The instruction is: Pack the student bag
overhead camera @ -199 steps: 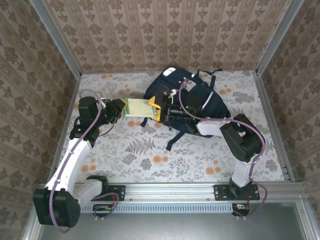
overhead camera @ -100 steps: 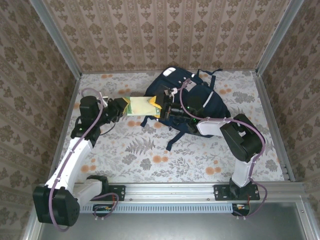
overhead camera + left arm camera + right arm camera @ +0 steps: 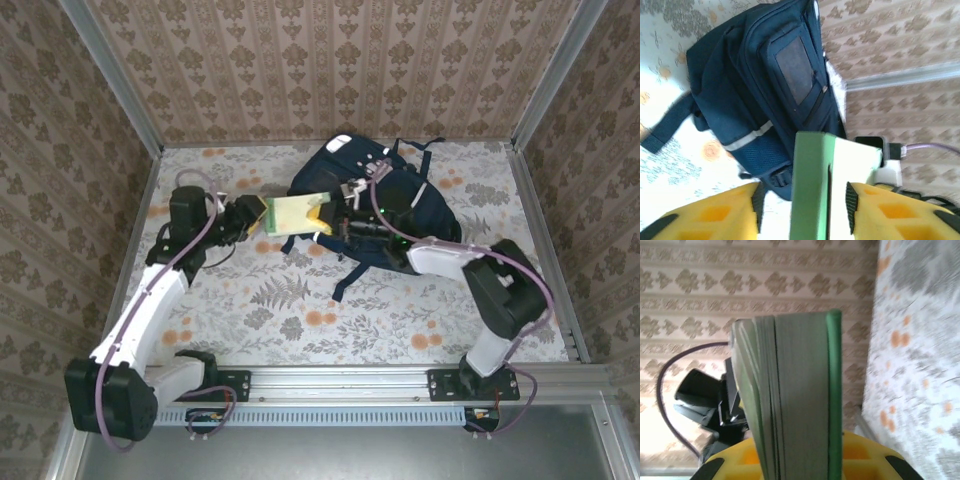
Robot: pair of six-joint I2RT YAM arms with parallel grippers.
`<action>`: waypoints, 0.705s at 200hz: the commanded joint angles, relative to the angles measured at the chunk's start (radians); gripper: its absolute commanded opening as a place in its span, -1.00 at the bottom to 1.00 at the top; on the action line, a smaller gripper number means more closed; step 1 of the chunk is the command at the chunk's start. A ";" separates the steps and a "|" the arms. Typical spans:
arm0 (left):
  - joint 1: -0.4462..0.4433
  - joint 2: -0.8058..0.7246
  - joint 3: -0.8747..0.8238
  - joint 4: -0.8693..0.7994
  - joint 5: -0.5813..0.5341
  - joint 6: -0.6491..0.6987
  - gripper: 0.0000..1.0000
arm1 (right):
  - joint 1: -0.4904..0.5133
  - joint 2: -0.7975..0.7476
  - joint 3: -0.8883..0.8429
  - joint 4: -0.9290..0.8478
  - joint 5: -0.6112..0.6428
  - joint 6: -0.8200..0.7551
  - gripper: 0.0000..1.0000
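Bag: the navy bag point(image 3: 425, 205) lies flat on the far right part of the desk point(image 3: 280, 300), its dark straps point(image 3: 345, 280) trailing loose towards the near edge.
Book: a green-covered book point(image 3: 292, 212) is held off the desk just left of the bag, spanning the gap between the two arms.
Left fingers: the left fingers point(image 3: 258, 213) are spread. The left wrist view shows bare space between one pad and the book's edge, so they bracket the book and do not clamp it.
Right fingers: the right fingers point(image 3: 322, 215) are closed on the book's other end and, by my reading, carry it alone.
Step in hand: handover of the book to the right arm, ahead of loading.
Bag handling: judged soft and limp (fabric, no visible frame). It is likely to sag and slide on the desk rather than hold a mouth open.
Where to take hold: the rim of the main opening or the top loop, not the straps, which would only drag.
Opening: whether the main zip is undone cannot be told.
Risk: a one-ended grip may let the book droop.
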State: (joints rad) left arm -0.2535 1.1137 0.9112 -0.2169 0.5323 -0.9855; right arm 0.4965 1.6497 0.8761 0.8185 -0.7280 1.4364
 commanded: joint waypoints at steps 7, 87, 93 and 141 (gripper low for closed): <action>-0.122 0.134 0.233 -0.185 -0.082 0.257 0.14 | -0.125 -0.242 -0.003 -0.452 0.190 -0.292 -1.00; -0.514 0.822 1.028 -0.554 -0.223 0.656 0.30 | -0.585 -0.659 -0.001 -1.099 0.599 -0.512 -1.00; -0.530 0.878 1.104 -0.580 -0.217 0.660 0.30 | -0.596 -0.678 0.002 -1.131 0.646 -0.522 -1.00; -0.573 1.263 1.580 -0.654 -0.137 0.617 0.25 | -0.598 -0.805 -0.056 -1.208 0.916 -0.518 -1.00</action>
State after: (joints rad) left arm -0.8310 2.2616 2.3127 -0.7700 0.3500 -0.3790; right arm -0.1040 0.8951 0.8440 -0.3328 0.0257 0.9478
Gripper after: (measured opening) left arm 0.637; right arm 0.177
